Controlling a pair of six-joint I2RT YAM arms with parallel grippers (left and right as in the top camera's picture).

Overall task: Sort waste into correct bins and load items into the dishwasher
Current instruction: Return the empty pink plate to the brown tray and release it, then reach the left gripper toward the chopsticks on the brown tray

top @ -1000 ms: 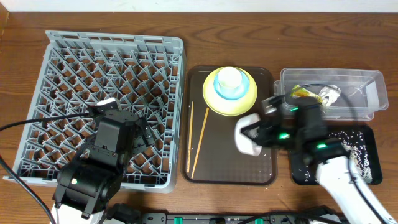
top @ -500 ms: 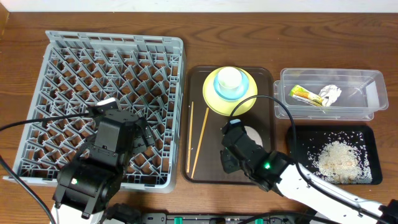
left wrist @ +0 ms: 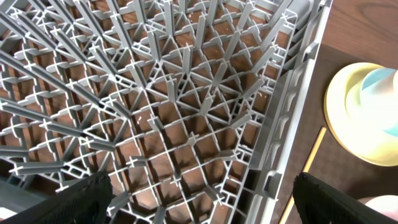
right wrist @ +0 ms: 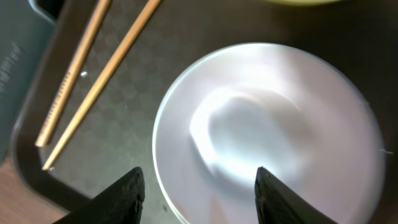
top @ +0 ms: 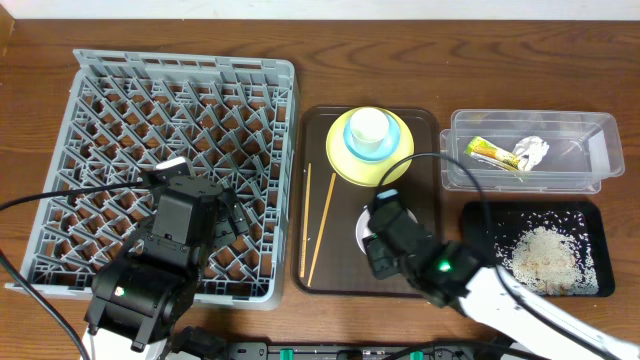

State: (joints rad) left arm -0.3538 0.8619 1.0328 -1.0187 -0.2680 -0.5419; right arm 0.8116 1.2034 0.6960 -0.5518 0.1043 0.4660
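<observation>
Right wrist: interior of white bowl (right wrist: 267,130)

The dish rack (top: 185,70) lies left. On the central serving tray (top: 335,275) are chopsticks (top: 320,225), left, and a plate (top: 400,165) at the back bearing a bowl (top: 352,143) and cup (top: 368,124), with a second bowl (right wrist: 267,124) in front. At right, the tub (top: 600,150) holding the wrapper (top: 484,150) and tissue (top: 532,151) sits behind the shallow tray (top: 480,260) of rice scraps (top: 545,258).

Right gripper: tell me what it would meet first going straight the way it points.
The white bowl: in the wrist view it lies right under the right gripper, between its open jaws, on the tray. How far off is unclear.
</observation>
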